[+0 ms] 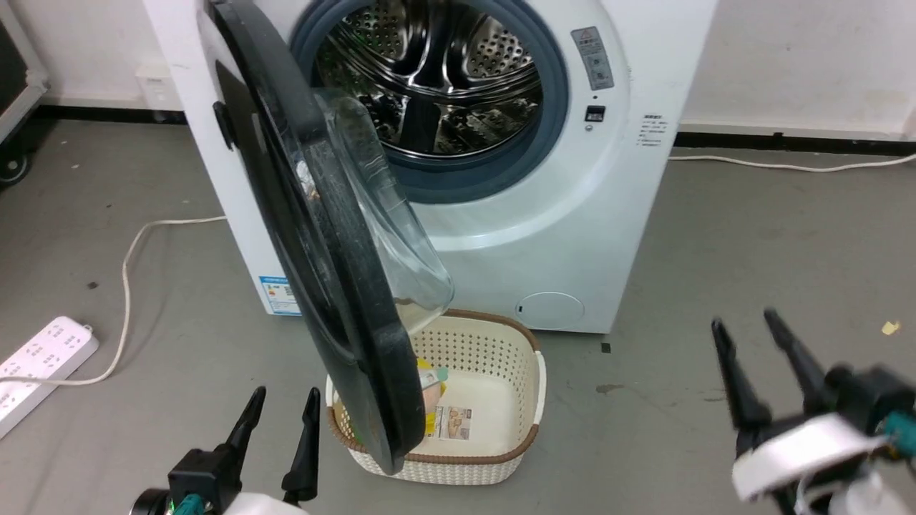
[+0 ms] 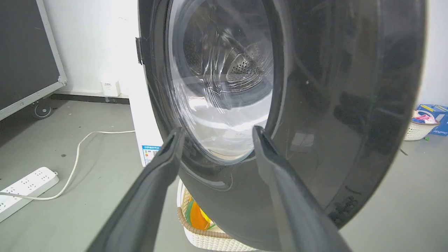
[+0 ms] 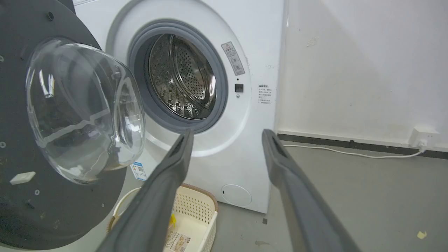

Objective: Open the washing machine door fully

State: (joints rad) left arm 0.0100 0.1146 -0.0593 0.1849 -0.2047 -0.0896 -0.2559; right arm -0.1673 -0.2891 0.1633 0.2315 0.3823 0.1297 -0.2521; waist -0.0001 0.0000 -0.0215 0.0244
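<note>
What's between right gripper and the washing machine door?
Head view: from the right gripper, bare floor, then the cream basket below the washing machine door.

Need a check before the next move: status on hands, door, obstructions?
Left hand open, empty, facing washing machine door from outside; right hand open, empty, clear of it. Door swung well out, drum exposed. Basket on floor under door's lower edge.

The washing machine door [image 1: 315, 250] stands swung out over a cream basket [image 1: 458, 468], drum [image 1: 444, 64] exposed.
</note>
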